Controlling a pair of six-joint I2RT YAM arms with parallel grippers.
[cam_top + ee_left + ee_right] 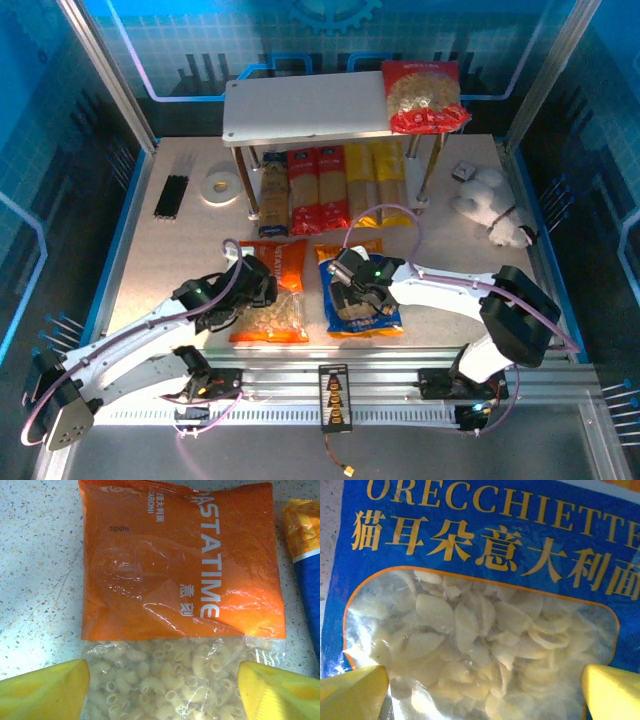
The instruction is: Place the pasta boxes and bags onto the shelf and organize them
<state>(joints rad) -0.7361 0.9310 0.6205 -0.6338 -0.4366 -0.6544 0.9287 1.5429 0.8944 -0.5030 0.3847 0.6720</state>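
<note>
orange bag (180,580) bottom cut off, blue bag (470,580) edges cropped

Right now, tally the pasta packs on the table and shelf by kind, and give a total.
Pasta bags: 3 (orange bag, blue bag, red bag)
Spaghetti boxes: 5 (1 blue-and-tan box, 2 red boxes, 2 yellow boxes)
Total: 8

I work in a robot lab cell: blue printed panels (200,45) and aluminium posts (105,70) fence the speckled table (165,260) beyond my mounting rail (400,362).
</note>
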